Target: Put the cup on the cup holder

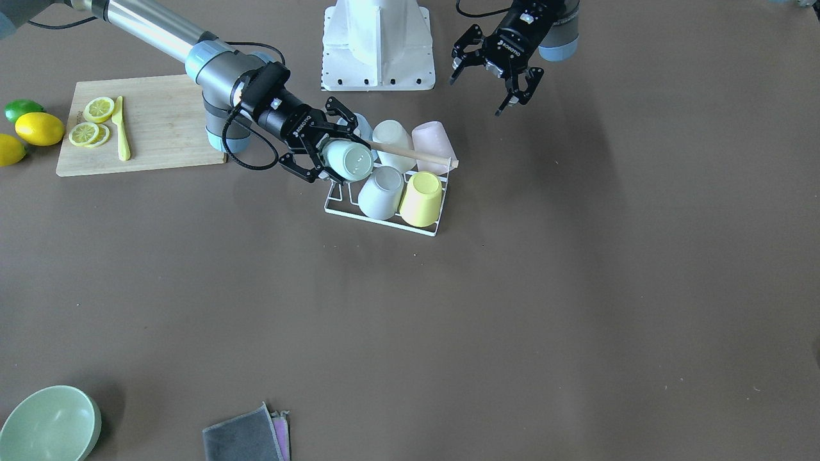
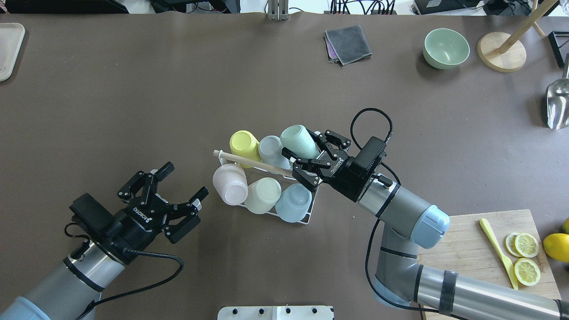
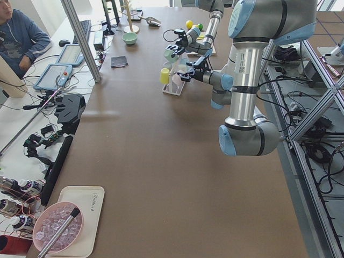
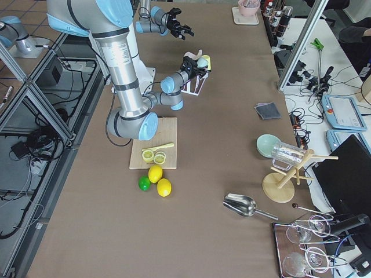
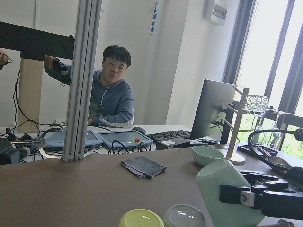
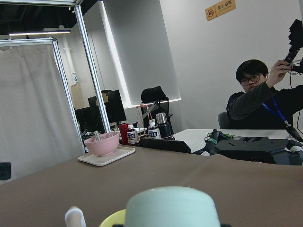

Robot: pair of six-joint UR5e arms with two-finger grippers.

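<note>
Brown table [image 2: 133, 89], mint cup [image 2: 297, 138] inverted, base tilted away, in right claw [image 2: 303, 145]

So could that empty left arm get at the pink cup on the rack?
Probably yes: the left end effector is open, the pink cup sits on the cup holder's corner nearest it, and only bare table lies between.

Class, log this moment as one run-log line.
right gripper: shut on mint-green plastic cup | cup: tilted over white wire cup holder | left gripper: open
</note>
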